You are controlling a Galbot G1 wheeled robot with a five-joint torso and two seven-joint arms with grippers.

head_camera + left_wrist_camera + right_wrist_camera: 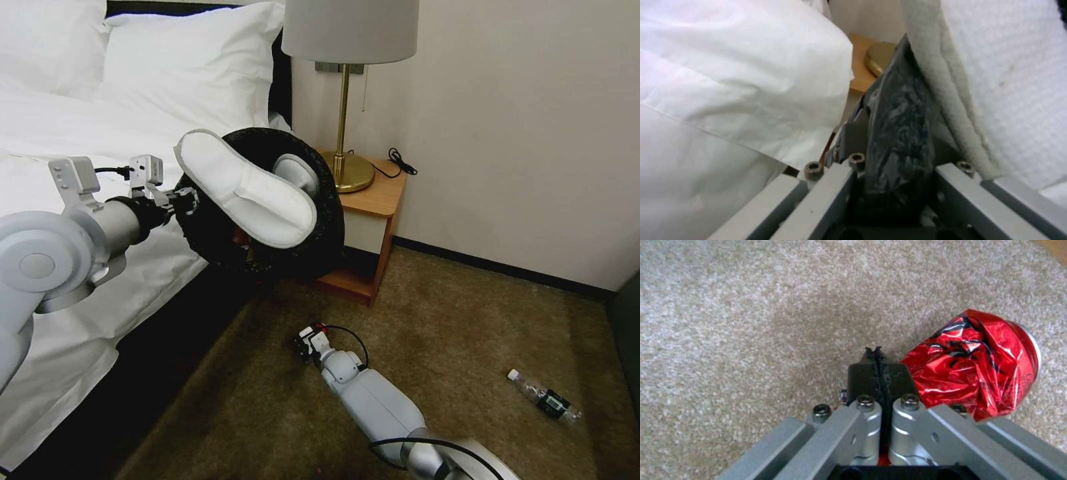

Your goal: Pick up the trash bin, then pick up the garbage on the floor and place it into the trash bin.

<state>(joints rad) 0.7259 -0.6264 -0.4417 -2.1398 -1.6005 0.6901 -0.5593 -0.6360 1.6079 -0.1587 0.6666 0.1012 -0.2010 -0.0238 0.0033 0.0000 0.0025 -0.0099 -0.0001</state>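
- Your left gripper (189, 200) was clamped on the rim of the trash bin (213, 233), holding it up in the air, tipped so its mouth faced the head camera, between the bed (80, 133) and the nightstand (373, 200).
- In the left wrist view, the black bag (898, 133) on the bin's rim ran straight between the two fingers (853, 133), pinched there.
- Two white slippers sat in the bin: a large one (247, 190) lay across the mouth, and a second (297, 175) showed behind it.
- Your right gripper (879, 355) was low over the carpet (751, 323), its black fingertips pressed together with nothing between them.
- The crushed red can (973, 366) lay on the carpet just beside those closed tips, against the outer side of one finger and outside the grasp.
- In the head view the right gripper (308, 339) was on the floor in front of the nightstand, below the raised bin.
- A clear bottle (543, 398) lay on the carpet well apart, out to your right.
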